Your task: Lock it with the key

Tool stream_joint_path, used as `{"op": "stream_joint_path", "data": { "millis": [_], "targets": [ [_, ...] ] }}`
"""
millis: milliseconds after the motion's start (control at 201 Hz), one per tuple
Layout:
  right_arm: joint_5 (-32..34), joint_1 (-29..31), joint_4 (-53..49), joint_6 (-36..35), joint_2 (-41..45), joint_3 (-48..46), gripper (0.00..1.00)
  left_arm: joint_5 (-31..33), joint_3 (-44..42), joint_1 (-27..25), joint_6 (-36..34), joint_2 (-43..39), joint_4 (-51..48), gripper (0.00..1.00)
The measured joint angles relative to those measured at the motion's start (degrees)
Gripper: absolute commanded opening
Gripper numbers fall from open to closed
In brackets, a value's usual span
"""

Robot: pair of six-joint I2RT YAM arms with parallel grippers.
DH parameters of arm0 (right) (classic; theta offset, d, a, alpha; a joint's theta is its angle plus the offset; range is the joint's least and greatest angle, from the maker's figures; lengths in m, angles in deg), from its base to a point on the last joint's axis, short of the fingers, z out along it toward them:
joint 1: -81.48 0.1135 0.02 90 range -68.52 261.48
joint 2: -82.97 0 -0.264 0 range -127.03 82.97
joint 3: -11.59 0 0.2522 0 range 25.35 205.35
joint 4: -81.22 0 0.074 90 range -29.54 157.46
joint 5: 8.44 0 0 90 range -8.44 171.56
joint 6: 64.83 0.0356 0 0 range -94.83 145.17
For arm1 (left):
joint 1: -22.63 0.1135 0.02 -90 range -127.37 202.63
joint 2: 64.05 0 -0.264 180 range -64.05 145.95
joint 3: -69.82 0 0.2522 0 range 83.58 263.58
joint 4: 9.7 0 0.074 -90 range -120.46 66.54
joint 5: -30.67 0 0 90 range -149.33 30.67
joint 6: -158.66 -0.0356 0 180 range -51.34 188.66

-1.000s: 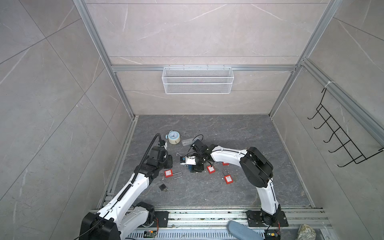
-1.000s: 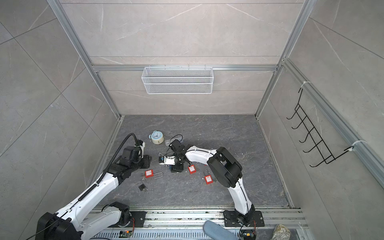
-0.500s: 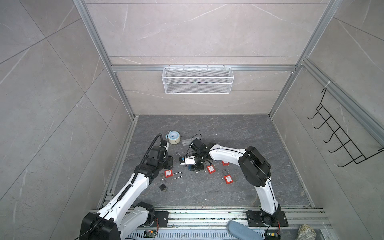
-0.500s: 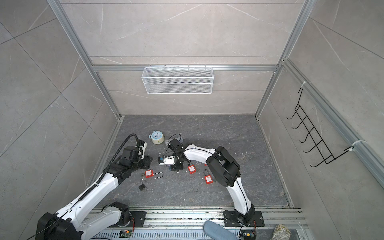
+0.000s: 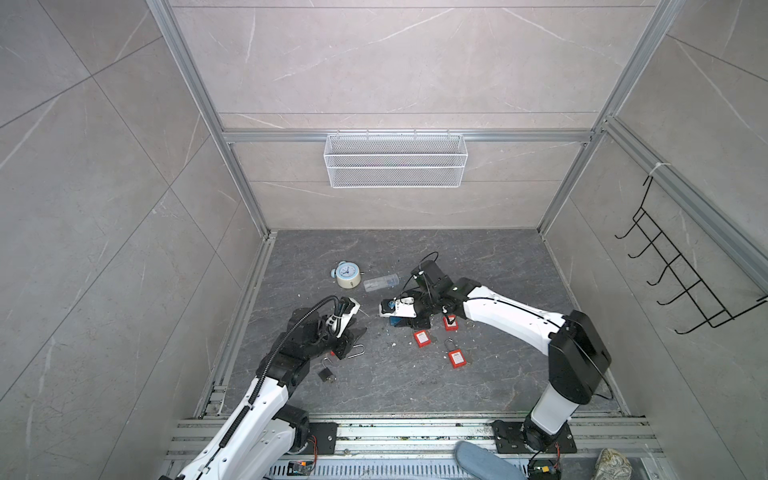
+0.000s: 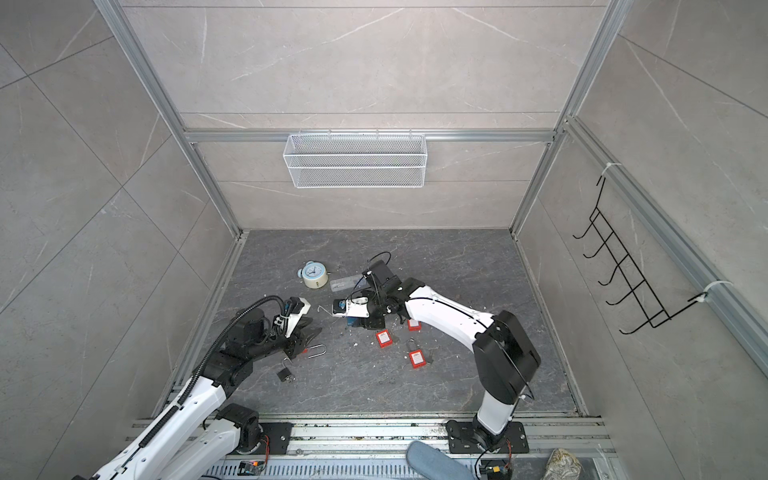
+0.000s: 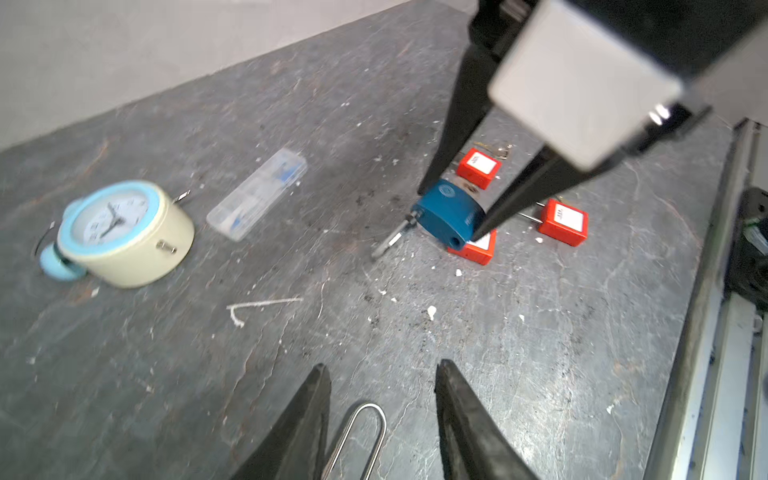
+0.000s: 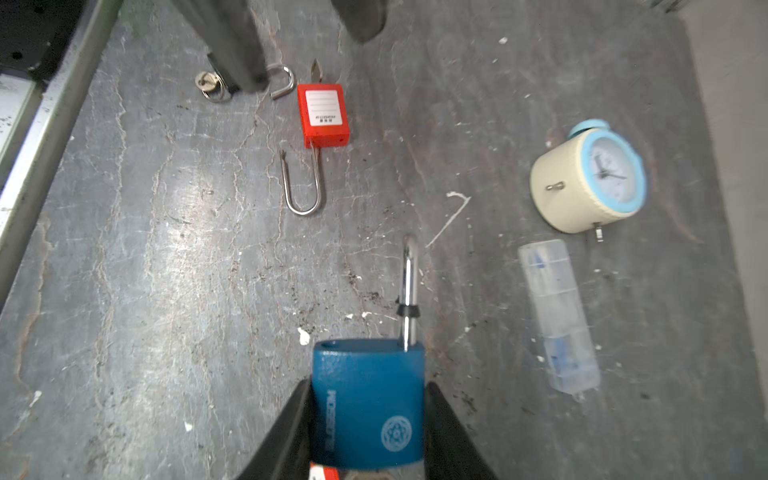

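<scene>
My right gripper [image 8: 368, 386] is shut on the body of a blue padlock [image 8: 368, 399], also seen in a top view [image 5: 399, 321]. Its steel shackle [image 8: 409, 282] is swung open, one leg out of the body. In the left wrist view the blue padlock [image 7: 451, 212] hangs tilted just above the floor. My left gripper [image 7: 382, 365] stands open over the long shackle [image 7: 365, 432] of a red padlock [image 8: 323, 110] and touches nothing. A small brass key [image 7: 494, 147] lies behind the red padlocks. Another brass key on a ring [image 8: 208, 85] lies beside a left finger.
Three more red padlocks [image 5: 422, 338] [image 5: 451, 323] [image 5: 456, 358] lie near the right gripper. A small dark padlock [image 5: 327, 374] lies by the left arm. An alarm clock [image 5: 347, 275] and a clear plastic case [image 5: 380, 282] lie farther back. A metal rail [image 7: 706, 291] borders the floor.
The right gripper has shut on the blue padlock. The left gripper has moved over the red padlock, whose body showed clear of it in the top views before.
</scene>
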State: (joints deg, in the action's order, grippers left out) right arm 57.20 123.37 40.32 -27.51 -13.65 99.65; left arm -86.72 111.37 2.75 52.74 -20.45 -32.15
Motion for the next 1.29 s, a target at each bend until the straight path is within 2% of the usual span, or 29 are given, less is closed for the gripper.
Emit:
{"op": "stream_joint_path", "data": {
  "millis": [259, 478, 612, 851, 1070, 1150, 1220, 1255, 1294],
  "targets": [
    [-3.5, -0.6, -3.8, -2.0, 7.4, -3.4, 0.29, -9.0, 1.9, -0.9, -11.8, 3.5, 2.8, 0.49],
    [-5.7, -0.7, -5.8, -2.4, 11.0, -4.9, 0.28, -11.6, 4.9, -5.3, -17.4, 8.9, 4.5, 0.49],
    [-6.4, -0.6, -6.5, -2.4, 12.2, -5.2, 0.28, -11.7, 5.9, -8.1, -18.8, 12.9, 5.9, 0.46],
    [-6.8, -0.5, -7.0, -2.4, 13.0, -6.5, 0.28, -10.4, 6.1, -11.0, -19.4, 16.4, 9.4, 0.27],
    [-6.7, -0.4, -7.1, -2.4, 13.1, -6.6, 0.28, -10.4, 6.6, -11.9, -19.5, 18.3, 10.9, 0.0],
    [-6.3, -0.5, -7.2, -2.4, 13.2, -6.6, 0.3, -10.5, 6.8, -12.0, -19.3, 18.8, 10.9, 0.0],
    [-5.7, -0.4, -7.0, -2.4, 13.4, -6.6, 0.4, -10.6, 6.9, -12.0, -19.0, 19.0, 11.0, 0.0],
    [-5.3, -0.3, -6.6, -2.2, 13.7, -6.9, 0.55, -10.7, 7.0, -12.0, -18.9, 19.0, 11.1, 0.0],
    [-4.6, -0.3, -5.7, -1.8, 14.3, -7.5, 0.76, -10.8, 7.0, -12.0, -18.7, 19.0, 11.4, 0.0]
  ]
}}
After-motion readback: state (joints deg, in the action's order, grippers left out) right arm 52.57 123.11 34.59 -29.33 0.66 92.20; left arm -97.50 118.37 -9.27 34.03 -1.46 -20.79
